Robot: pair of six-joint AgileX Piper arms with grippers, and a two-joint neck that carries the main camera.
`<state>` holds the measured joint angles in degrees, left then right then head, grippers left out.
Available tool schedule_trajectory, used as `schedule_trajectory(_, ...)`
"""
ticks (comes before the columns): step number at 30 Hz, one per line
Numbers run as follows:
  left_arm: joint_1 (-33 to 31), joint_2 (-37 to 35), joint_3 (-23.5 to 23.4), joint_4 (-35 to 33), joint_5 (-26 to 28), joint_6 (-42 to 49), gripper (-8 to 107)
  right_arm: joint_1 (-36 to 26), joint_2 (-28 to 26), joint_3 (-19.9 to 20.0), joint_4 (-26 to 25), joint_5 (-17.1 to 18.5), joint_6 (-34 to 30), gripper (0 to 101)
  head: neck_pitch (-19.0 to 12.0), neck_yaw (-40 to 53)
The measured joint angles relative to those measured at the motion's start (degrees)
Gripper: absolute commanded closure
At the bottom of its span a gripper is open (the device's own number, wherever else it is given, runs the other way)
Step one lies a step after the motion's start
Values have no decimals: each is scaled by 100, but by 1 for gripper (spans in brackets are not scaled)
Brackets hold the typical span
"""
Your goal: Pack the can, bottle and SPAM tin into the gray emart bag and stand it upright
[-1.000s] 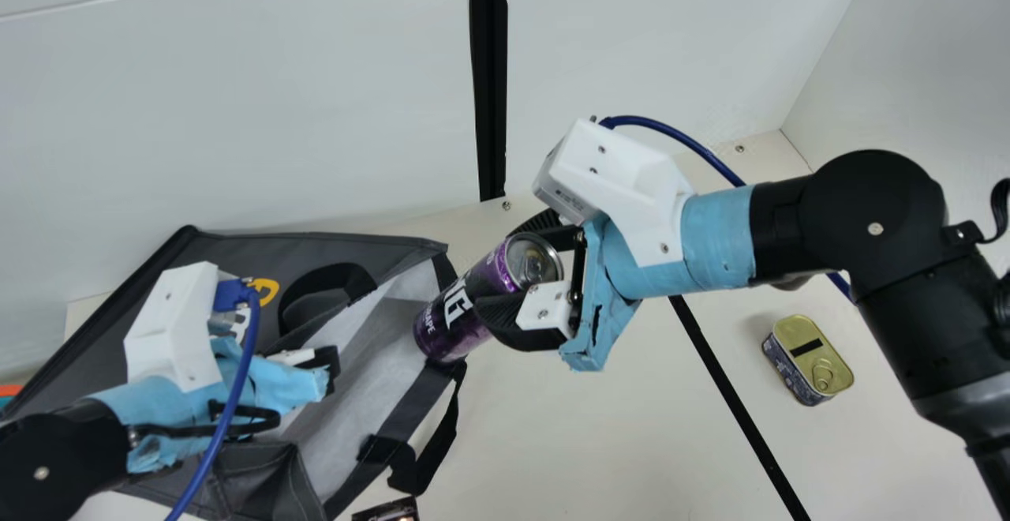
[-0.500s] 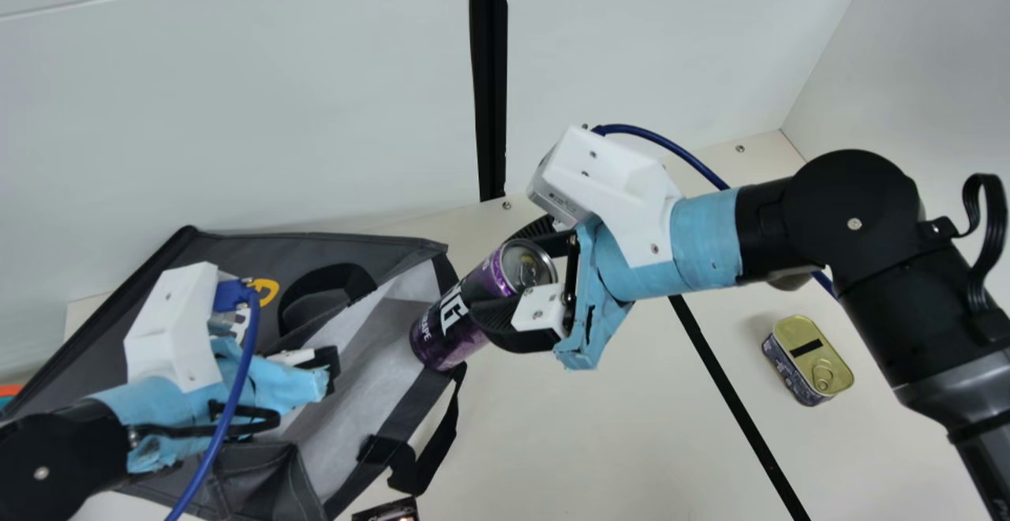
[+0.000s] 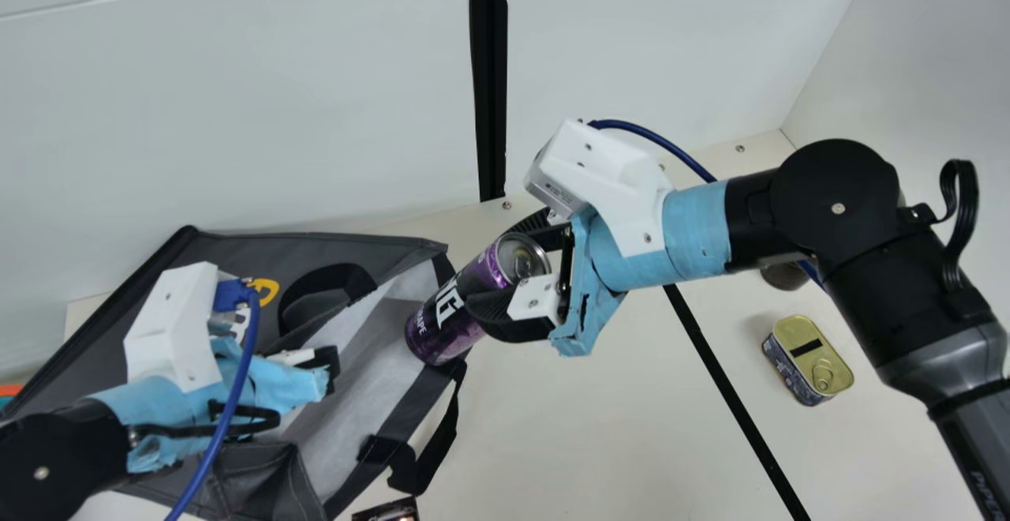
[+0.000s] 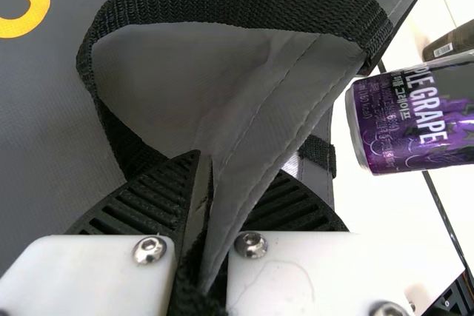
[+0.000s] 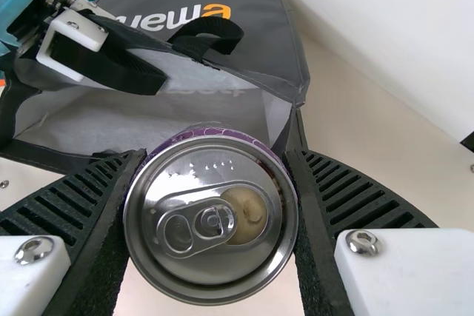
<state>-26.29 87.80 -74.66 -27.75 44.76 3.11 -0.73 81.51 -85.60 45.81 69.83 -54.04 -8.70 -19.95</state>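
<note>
We pinched the tilted can (image 3: 442,330) in our right pincer (image 3: 499,270) at the mouth of the gray emart bag (image 3: 387,253), whose edge our left pincer (image 3: 330,368) gripped; the tin (image 3: 811,354) sat well apart on the worktop (image 3: 592,426).

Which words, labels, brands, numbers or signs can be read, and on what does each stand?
"emar", upside down, rest hidden: gray bag
"PLE GRAPE": purple can, other print partly hidden or too small
"PIPER": right arm
Too small to read: tin, dark brown item, black item at main view's bottom edge
</note>
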Motion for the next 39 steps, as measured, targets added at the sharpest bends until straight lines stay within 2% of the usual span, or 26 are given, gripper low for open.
schedule_trajectory(7,0,0,0,0,0,0,107,20,79,2,58,-11,5,101,0,9)
schedule_trajectory(21,0,0,0,0,0,0,107,440,188,329,90,-468,100,101,0,0)
schedule_trajectory(39,0,0,0,0,0,0,107,1115,571,659,104,-1551,-33,101,0,0)
